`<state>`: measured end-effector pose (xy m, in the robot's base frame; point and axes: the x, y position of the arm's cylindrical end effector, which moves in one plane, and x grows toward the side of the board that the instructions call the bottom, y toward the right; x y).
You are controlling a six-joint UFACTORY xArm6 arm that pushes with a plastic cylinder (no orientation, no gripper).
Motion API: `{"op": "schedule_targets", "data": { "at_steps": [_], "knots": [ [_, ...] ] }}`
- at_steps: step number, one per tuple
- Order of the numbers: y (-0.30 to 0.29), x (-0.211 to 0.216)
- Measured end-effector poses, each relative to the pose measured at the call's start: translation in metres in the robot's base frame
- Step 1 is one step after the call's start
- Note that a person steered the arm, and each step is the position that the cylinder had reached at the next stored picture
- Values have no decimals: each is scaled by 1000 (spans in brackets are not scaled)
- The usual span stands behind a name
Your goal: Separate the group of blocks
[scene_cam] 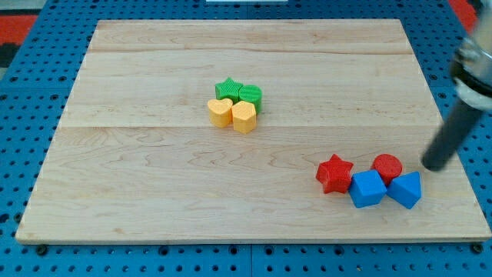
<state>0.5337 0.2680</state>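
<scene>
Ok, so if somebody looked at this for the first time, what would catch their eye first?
Probably the two tight clusters: a green star, a green block and two yellow blocks huddled near the board's middle, and a red star, a red cylinder and two blue blocks at the view's bottom right. My tip sits just right of the red cylinder.

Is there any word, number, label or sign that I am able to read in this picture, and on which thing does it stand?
None: no readable text shows anywhere in the camera view.
The wooden board is plain wood grain.
The green blocks, yellow blocks, red blocks and blue blocks bear no marks.
The blue pegboard shows only holes.
The rod ending in my tip, right of the red and blue blocks, has no label.
</scene>
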Motion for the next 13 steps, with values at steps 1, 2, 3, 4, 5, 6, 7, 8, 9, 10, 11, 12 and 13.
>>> {"op": "schedule_targets", "data": {
  "at_steps": [1, 2, 3, 4, 5, 6, 7, 8, 9, 10, 11, 12, 13],
  "knots": [
    [33, 11],
    [39, 24],
    [46, 34],
    [-6, 34],
    [-37, 32],
    [-64, 23],
    [-74, 19],
    [-75, 19],
    [-75, 19],
    [-81, 19],
    [-130, 19],
    [-152, 12],
    [-161, -8]
  ]
}}
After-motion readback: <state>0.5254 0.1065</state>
